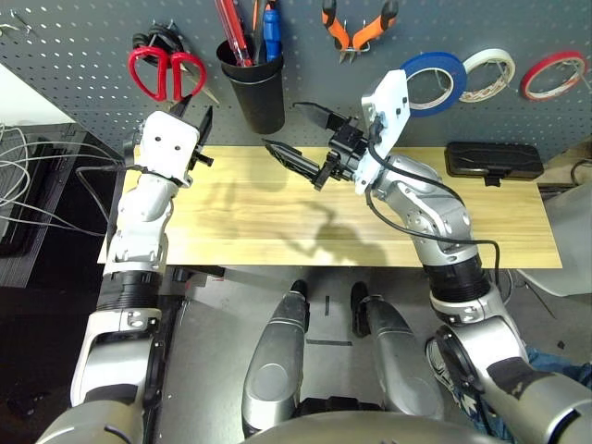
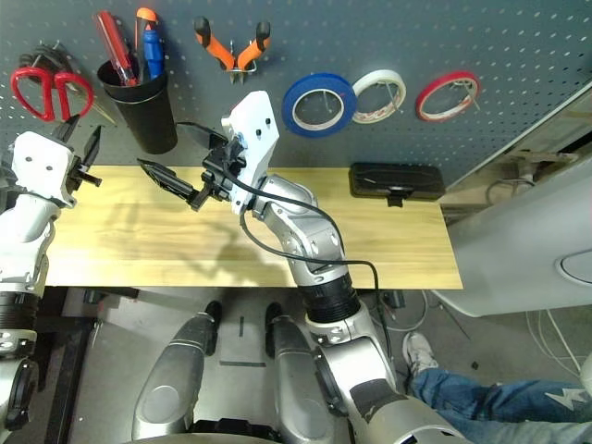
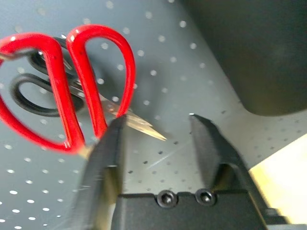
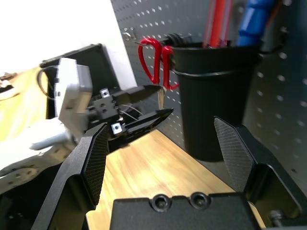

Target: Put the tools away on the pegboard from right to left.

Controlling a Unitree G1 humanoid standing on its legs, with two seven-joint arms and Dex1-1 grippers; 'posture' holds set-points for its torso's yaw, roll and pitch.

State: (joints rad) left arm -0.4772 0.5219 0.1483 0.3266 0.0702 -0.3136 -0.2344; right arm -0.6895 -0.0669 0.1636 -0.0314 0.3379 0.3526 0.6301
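The red-handled scissors [image 1: 166,72] hang on the pegboard [image 1: 83,55] at the left, over a black-handled pair [image 3: 29,91]. My left gripper [image 1: 196,120] is just below them, open, with the blade tips [image 3: 144,128] by one of its fingers [image 3: 108,148]. The blue-handled screwdriver [image 1: 270,32] stands in the black cup [image 1: 252,83]. To the right of the cup hang the orange-and-black pliers [image 1: 359,28], then the blue tape ring [image 1: 435,79]. My right gripper [image 1: 298,136] hovers open over the table, empty, pointing toward the cup.
White tape [image 1: 487,72] and red tape [image 1: 552,74] hang at the far right of the board. A black case [image 1: 493,160] lies at the back right of the wooden table [image 1: 277,222]. A red screwdriver [image 1: 231,28] stands in the cup. Cables lie off the table's left end.
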